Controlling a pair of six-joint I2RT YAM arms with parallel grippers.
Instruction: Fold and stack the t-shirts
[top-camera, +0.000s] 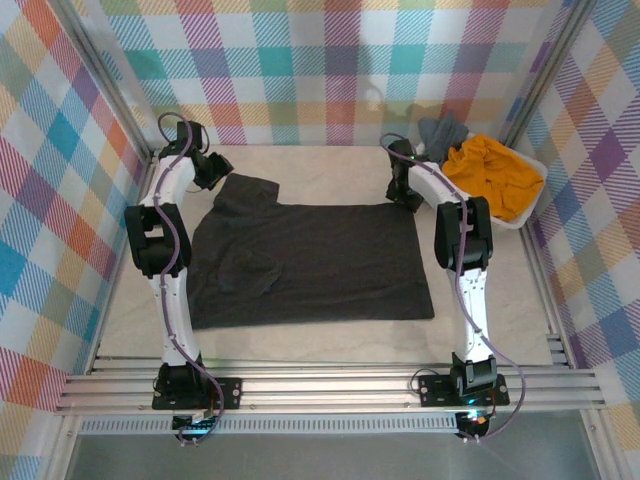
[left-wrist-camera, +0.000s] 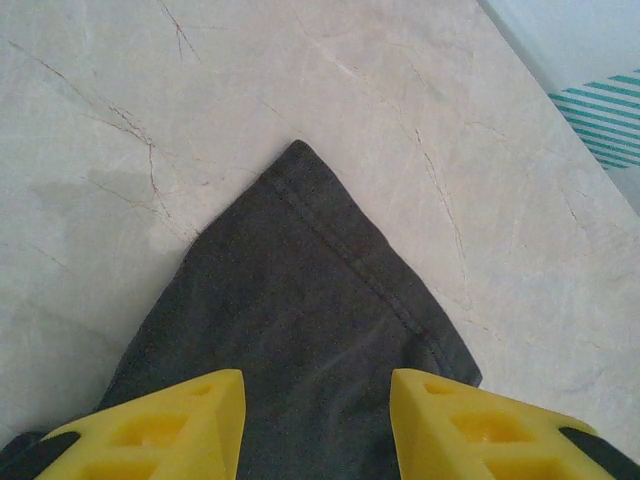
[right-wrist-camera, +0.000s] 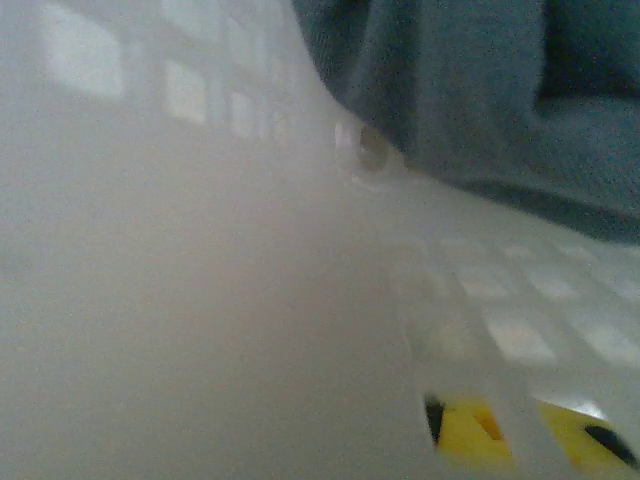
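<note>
White basket (top-camera: 528, 212) with mustard t-shirt (top-camera: 490, 175)

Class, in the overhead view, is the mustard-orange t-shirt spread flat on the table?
No, the mustard-orange t-shirt lies bunched inside the white basket at the far right.

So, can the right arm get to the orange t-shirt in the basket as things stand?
Probably yes, but not straight. The right tool sits low beside the white basket, whose wall stands between it and the orange t-shirt. The top is open, so lifting over the rim should work.
</note>
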